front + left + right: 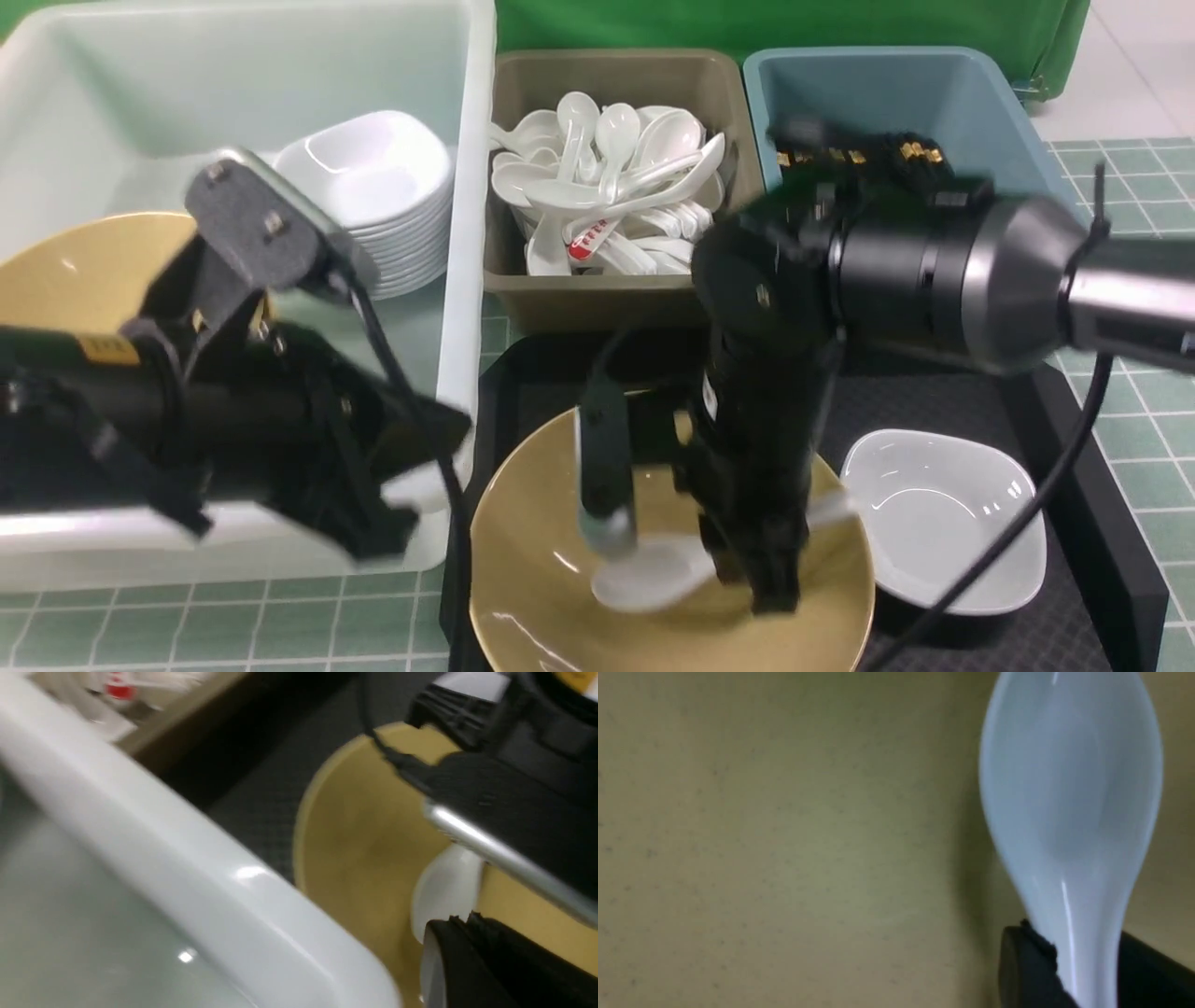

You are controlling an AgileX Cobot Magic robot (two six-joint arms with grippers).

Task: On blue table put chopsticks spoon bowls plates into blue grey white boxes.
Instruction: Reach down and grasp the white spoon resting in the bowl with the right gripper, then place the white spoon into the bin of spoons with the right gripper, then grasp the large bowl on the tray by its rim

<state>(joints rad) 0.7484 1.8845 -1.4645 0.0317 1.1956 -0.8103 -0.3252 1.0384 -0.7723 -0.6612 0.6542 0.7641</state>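
A white spoon (653, 574) lies in a tan bowl (532, 560) on the black tray. My right gripper (775, 588) reaches straight down into that bowl. In the right wrist view its jaws are shut on the handle of the spoon (1069, 788), whose scoop sits over the floor of the bowl (784, 835). My left gripper (392, 532) hangs shut and empty over the near corner of the white box (471, 280). The left wrist view shows the left gripper (462, 919) close to the bowl (364, 849) and spoon (448, 886). A white plate (943, 523) rests on the tray to the bowl's right.
The white box holds a stack of plates (373, 177) and another bowl (75, 271). The grey box (607, 75) is full of spoons. Chopsticks (850, 154) lie in the blue box (896, 84). The black tray (1074, 420) sits on the blue table (1148, 187).
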